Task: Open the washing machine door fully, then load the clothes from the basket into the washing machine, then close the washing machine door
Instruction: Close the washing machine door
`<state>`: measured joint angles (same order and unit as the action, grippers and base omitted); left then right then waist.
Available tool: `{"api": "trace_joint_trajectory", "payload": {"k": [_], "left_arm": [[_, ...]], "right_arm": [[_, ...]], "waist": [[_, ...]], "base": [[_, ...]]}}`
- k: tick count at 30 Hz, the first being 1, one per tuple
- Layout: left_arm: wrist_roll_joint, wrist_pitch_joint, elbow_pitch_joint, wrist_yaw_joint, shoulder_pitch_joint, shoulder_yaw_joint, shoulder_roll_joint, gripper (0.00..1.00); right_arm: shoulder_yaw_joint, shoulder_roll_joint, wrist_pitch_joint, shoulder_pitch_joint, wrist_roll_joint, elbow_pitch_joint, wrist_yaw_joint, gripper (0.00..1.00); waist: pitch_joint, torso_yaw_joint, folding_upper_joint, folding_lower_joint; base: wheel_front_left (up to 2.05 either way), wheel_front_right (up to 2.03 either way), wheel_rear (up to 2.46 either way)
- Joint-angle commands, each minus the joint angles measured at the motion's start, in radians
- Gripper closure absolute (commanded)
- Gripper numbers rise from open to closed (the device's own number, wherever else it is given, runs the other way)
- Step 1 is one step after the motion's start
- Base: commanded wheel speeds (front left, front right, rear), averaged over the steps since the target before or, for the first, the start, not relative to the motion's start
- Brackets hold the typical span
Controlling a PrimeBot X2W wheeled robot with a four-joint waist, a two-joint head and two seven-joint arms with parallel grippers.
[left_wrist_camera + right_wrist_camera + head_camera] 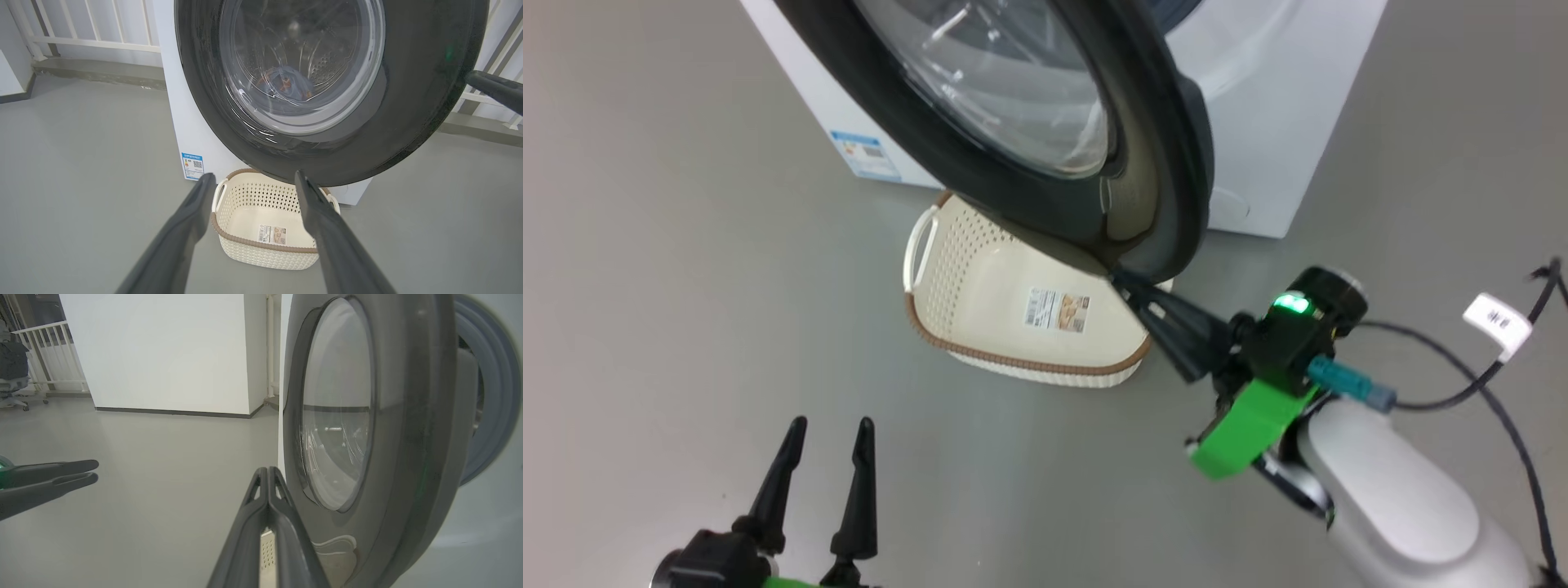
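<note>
Door of the washing machine stands partly open, swung out from the white front at 12 o'clock in the head view; the right wrist view shows a gap between its black rim and the grey gasket. Through its bulging glass, the left wrist view shows the clothes, a blue bundle lying in the steel drum. On the grey floor just below the door sits the basket, its label showing on the bare bottom. From 4 o'clock the right gripper reaches up with its two dark fingers pressed together and nothing between them, the tips at the door's lower rim; whether they touch it I cannot tell. At 7 o'clock the left gripper hangs over the floor, well apart from the basket, fingers spread wide and holding nothing. A black cable with a white tag trails at 3 o'clock.
</note>
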<state>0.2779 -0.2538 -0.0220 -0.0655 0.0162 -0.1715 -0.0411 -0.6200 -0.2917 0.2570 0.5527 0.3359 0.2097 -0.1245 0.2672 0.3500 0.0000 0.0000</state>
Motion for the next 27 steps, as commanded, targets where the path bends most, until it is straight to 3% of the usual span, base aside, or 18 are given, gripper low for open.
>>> {"api": "trace_joint_trajectory", "payload": {"k": [1, 20, 27], "left_arm": [[0.007, -0.008, 0.015, 0.011, -0.039, 0.024, -0.009, 0.00], [0.062, -0.008, -0.034, -0.003, -0.196, -0.034, -0.009, 0.00], [0.086, -0.008, -0.042, -0.001, -0.233, -0.060, -0.009, 0.00]], "right_arm": [[0.005, 0.009, 0.001, 0.029, 0.004, -0.001, -0.006, 1.00], [0.234, 0.024, 0.004, 0.402, 0.047, 0.205, -0.006, 1.00], [0.249, 0.020, 0.004, 0.561, 0.079, 0.282, -0.006, 1.00]], "waist": [[0.059, 0.031, 0.0000, 0.0000], [0.230, 0.006, 0.0000, 0.0000], [0.271, 0.014, 0.0000, 0.0000]], "base": [[0.00, 0.00, 0.00], [0.00, 0.00, 0.00], [0.00, 0.00, 0.00]]}}
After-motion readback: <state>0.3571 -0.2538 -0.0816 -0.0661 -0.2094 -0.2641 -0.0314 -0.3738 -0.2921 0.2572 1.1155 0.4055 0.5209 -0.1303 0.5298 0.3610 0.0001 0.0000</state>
